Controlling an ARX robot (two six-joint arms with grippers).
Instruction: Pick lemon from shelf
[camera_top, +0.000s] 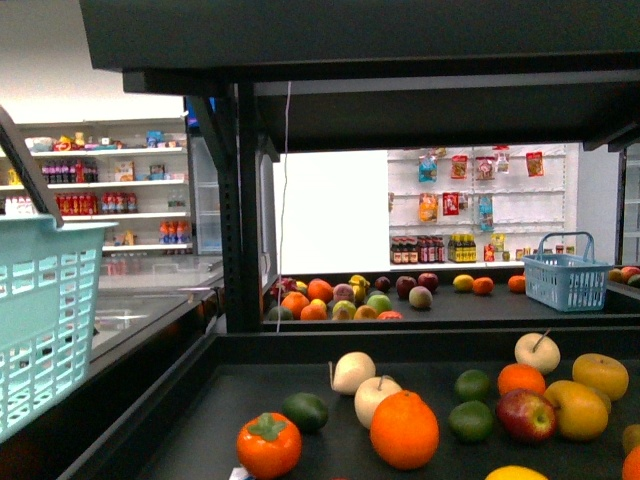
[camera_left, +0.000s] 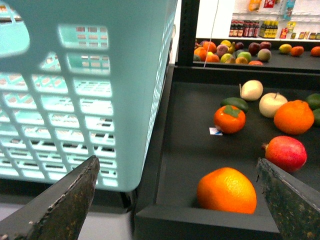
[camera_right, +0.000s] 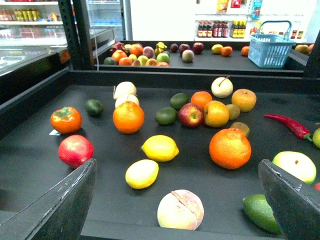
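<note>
Teal basket (camera_top: 40, 320) fills the lower left of the front view, its inside out of sight. A smaller blue basket (camera_top: 566, 275) sits at middle right on the far tray, contents impossible to make out. The shelf (camera_top: 190, 440) carries loose fruit on its black tabletop: an orange (camera_top: 404, 430), a persimmon (camera_top: 268, 444), a red apple (camera_top: 526, 415), a lime (camera_top: 470, 421). Over to the right gripper (camera_right: 176, 162), jaws spread wide, gripping nothing. There is the lemon (camera_right: 160, 148), lying on the tray in the gap ahead of those jaws and touching neither, with a second lemon (camera_right: 142, 173) just beside it. Left gripper (camera_left: 176, 161): jaws likewise spread and empty, the teal basket close by one of them. A small white-and-blue tag (camera_left: 215, 131) lies by the persimmon, its print too small to read, as are the bottle (camera_top: 417, 250) labels on the back wall.
</note>
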